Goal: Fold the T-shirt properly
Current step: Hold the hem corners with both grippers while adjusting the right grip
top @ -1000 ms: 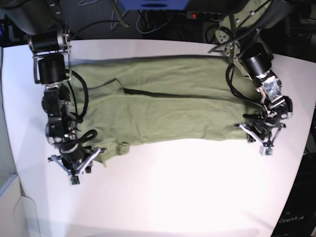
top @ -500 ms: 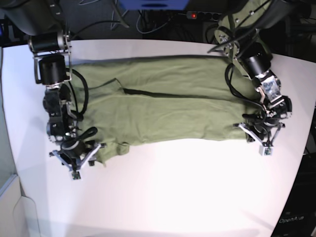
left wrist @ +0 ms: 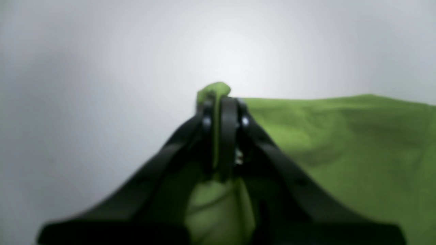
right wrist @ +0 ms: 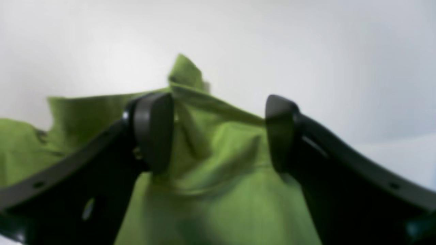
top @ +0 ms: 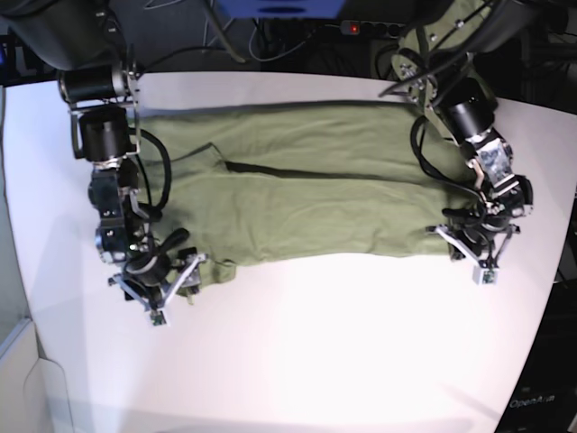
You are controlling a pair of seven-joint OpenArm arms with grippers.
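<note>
Left end effector (left wrist: 221,102): from my left wrist feed I see it clamped on a fold of the T-shirt (left wrist: 340,143); a small tuft of green cloth pokes out past the tips, and more cloth bunches between the arms nearer the lens; the two pads meet with only the fabric between them.

Right end effector (right wrist: 218,132): wide apart in the right wrist feed; the fingers (right wrist: 153,132) stand either side of a raised ridge of the T-shirt (right wrist: 218,190); the left-hand pad lies against the cloth, the other sits at the ridge's edge, and I cannot tell whether it presses; a peaked corner of fabric stands up beyond them.

Base feed gives the layout the wrist feeds lack: the T-shirt (top: 306,194) lies spread lengthwise across the white counter (top: 343,361), wrinkled, one dark crease line running along its middle; the left end effector (top: 480,255) sits at the near corner on that view's right; the right end effector (top: 162,290) sits at the near corner on that view's left, over a bunched flap; the opening of either one is not readable from up here; both wrist feeds are soft-focused.
</note>
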